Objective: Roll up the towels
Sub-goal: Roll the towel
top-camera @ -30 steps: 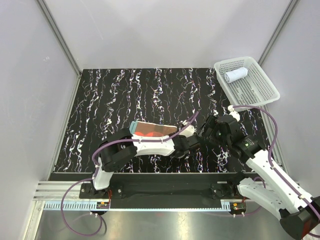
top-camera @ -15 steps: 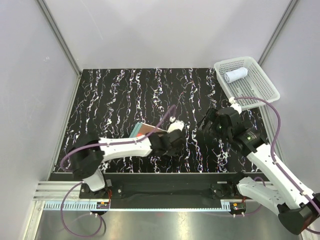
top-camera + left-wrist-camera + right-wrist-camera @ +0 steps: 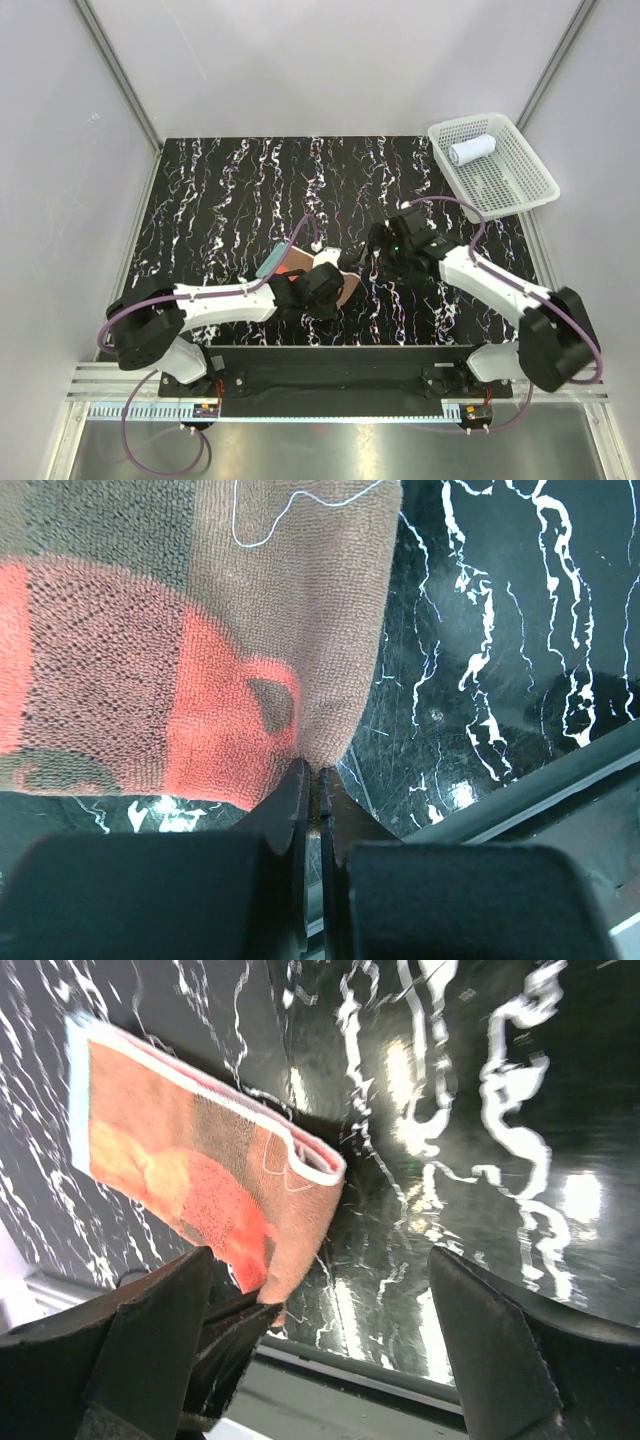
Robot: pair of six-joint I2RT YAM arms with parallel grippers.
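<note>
Both our arms have swung inward over the black marbled table (image 3: pixel 220 200). One white mesh basket (image 3: pixel 512 178) at the far right holds one rolled white towel (image 3: pixel 471 151); one orange-red towel (image 3: pixel 190 1175), teal-edged, brown-backed, lies front-centre, corner pinched by our left gripper (image 3: pixel 312 772); right gripper (image 3: pixel 318 1270) spread.

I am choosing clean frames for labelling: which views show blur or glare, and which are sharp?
Right wrist view: motion blur smears the black white-veined table, with bright glare patches; the orange-red towel with teal edging looks soft. Left wrist view: the towel's weave is sharp, the left gripper dark. Top external view: evenly lit, sharp.
</note>
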